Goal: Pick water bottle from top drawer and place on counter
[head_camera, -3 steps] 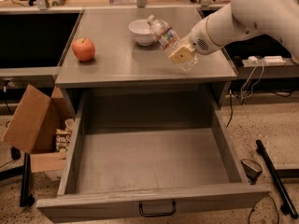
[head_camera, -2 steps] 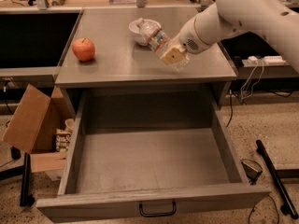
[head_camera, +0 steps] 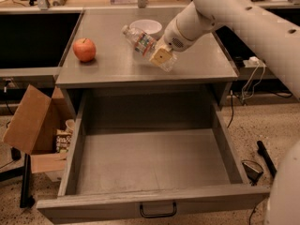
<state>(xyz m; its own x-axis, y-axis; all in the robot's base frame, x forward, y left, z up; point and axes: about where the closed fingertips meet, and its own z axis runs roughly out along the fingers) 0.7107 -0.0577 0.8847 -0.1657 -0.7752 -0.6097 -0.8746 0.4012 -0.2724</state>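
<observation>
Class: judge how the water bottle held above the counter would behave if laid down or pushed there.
The gripper holds the water bottle tilted over the counter, near the bowl. Its body is round, so it would probably roll if laid sideways. Clear plastic suggests it is light and may dent under squeezing. Upright, it looks narrow, so likely tippy.

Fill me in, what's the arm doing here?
The arm's end effector is clamped on the bottle and holds it tilted over the counter, cap pointing back-left, just in front of the bowl. The bottle is already out of the drawer, which stands pulled open below, but it doesn't look set down yet. An apple sits at the counter's left.
</observation>
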